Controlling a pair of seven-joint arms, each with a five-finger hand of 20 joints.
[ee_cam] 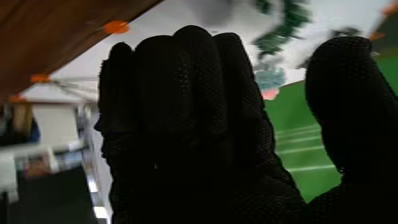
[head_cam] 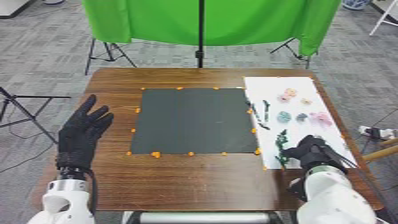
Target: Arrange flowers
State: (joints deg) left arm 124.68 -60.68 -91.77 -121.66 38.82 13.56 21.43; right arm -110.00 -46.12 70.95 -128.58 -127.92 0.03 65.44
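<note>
In the head view my right hand (head_cam: 311, 151) is over the lower part of the white sheet (head_cam: 274, 85), just beside a green leafy stem (head_cam: 282, 144). My right hand (ee_cam: 191, 105) is partly closed in the right wrist view, fingers together and thumb apart, with nothing held. Beyond its fingers are a leafy stem (ee_cam: 289, 24) and a teal flower (ee_cam: 269, 77). Farther up the sheet lie thin dark stems (head_cam: 266, 107), a teal flower (head_cam: 283, 117), a pink flower (head_cam: 320, 119) and a peach flower (head_cam: 290, 93). My left hand (head_cam: 82, 131) is open at the table's left side.
A dark square mat (head_cam: 191, 121) with orange markers round its border covers the middle of the brown table (head_cam: 200, 190). The white sheet adjoins its right side. Behind the table a green cloth (head_cam: 160, 22) hangs, with black stands near it.
</note>
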